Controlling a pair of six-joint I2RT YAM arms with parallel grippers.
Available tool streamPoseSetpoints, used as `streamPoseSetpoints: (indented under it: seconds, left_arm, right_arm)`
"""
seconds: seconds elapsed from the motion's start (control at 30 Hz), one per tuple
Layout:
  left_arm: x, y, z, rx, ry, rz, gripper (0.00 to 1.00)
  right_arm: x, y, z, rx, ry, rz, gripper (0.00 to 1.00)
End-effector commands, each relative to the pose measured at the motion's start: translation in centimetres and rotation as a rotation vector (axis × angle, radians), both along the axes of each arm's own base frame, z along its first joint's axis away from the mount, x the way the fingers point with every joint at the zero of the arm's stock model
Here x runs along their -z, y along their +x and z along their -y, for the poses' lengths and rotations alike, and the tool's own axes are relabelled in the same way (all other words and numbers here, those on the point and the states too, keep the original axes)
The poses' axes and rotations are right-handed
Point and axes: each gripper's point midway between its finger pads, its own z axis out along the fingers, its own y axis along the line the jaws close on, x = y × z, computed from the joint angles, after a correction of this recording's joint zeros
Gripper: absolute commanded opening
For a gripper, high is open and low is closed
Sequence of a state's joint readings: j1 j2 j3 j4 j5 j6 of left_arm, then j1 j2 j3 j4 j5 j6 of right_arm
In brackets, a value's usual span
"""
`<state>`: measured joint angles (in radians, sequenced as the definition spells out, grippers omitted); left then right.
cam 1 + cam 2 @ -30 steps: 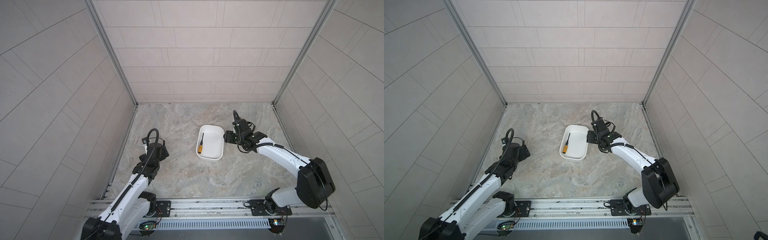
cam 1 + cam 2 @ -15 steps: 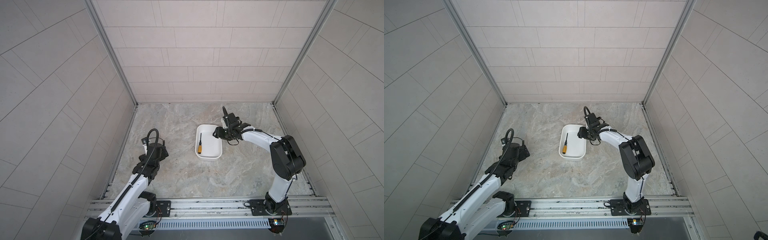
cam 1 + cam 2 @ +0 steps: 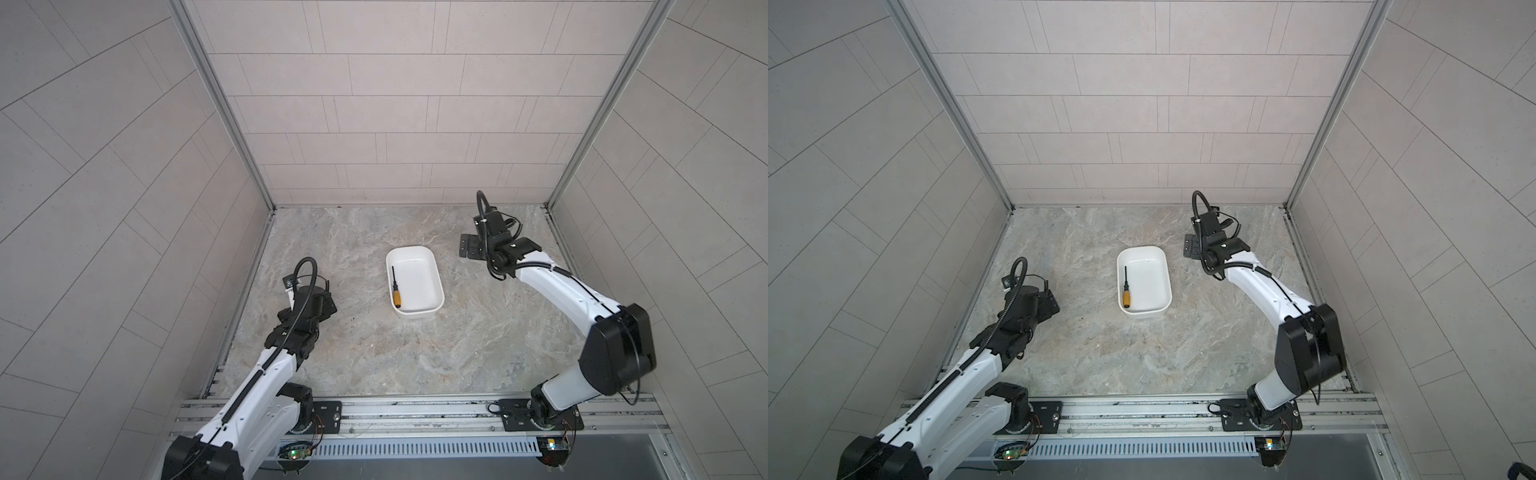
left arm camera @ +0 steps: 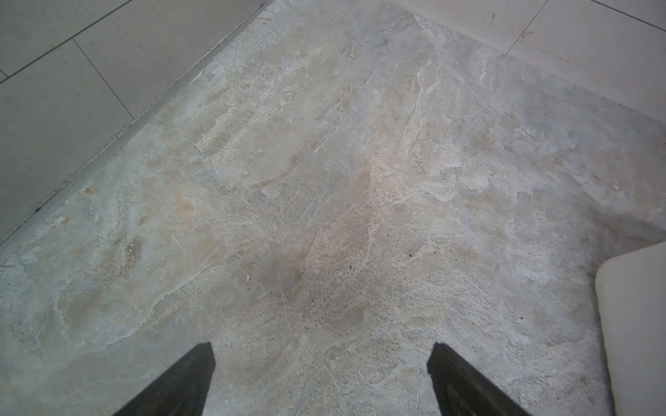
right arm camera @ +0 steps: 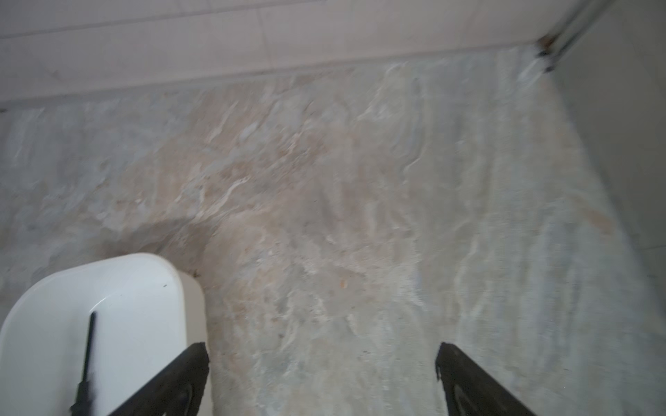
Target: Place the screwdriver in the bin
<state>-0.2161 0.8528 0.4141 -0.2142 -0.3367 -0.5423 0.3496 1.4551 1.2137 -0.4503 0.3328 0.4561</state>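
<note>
Marbled tabletop (image 3: 374, 353) holds bin (image 3: 415, 312); screwdriver (image 3: 396, 286) lies inside it.

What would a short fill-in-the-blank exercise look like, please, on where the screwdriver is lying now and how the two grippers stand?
1. The screwdriver lies flat inside the white ___.
2. Its handle is yellow-orange and its thin shaft is ___.
3. The left gripper and the right gripper are both ___ and hold nothing.

Missing words: bin; black; open.
</note>
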Motion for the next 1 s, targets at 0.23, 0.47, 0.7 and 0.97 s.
streamPoseSetpoints:
  seconds: [0.23, 0.47, 0.7, 0.97]
  left_arm:
    - [-0.2, 0.0, -0.2, -0.007, 0.010, 0.005, 0.99]
    - [0.0, 0.4, 0.2, 0.010, -0.007, 0.005, 0.99]
    - [0.3, 0.4, 0.2, 0.007, 0.000, -0.019, 0.99]
    - [0.4, 0.4, -0.2, -0.018, 0.005, -0.030, 0.99]
  right_arm:
    - [2.9, -5.8, 9.2, 0.204, -0.446, 0.262, 1.00]
    - [7.6, -5.3, 7.8, 0.037, -0.477, 0.267, 1.00]
    - [8.9, -4.3, 6.1, -0.050, -0.467, 0.404, 1.00]
    - [10.6, -4.2, 8.5, -0.020, -0.342, 0.432, 1.00]
